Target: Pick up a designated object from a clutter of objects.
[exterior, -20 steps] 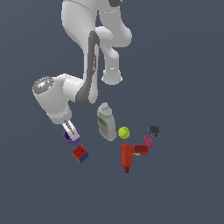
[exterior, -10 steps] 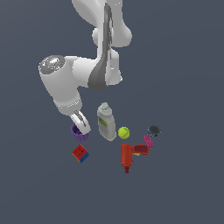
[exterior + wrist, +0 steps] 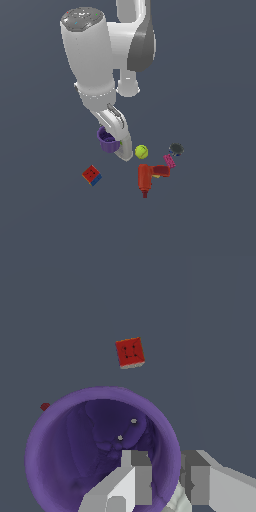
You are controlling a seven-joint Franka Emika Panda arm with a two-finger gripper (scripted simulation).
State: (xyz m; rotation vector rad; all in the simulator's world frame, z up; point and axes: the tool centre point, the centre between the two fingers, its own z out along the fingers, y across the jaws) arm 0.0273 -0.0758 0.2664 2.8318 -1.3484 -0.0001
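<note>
Lifted clear of the clutter since half a second ago, with the arm swung up close to the exterior camera and now hiding the white-grey bottle. Left to right in the exterior view: red-and-blue puzzle cube [image 3: 92,175] lying apart; small purple tapered plastic cup [image 3: 107,140] held aloft, gripper [image 3: 120,146] pinching its rim wall; yellow-green tennis ball [image 3: 141,151]; red drill [image 3: 148,178]; pink brick [image 3: 169,161]; dark disc [image 3: 176,148]. Forearm angled steeply down. Seen only from the wrist: one finger [image 3: 131,482] inside the cup's hollow, the other outside.
</note>
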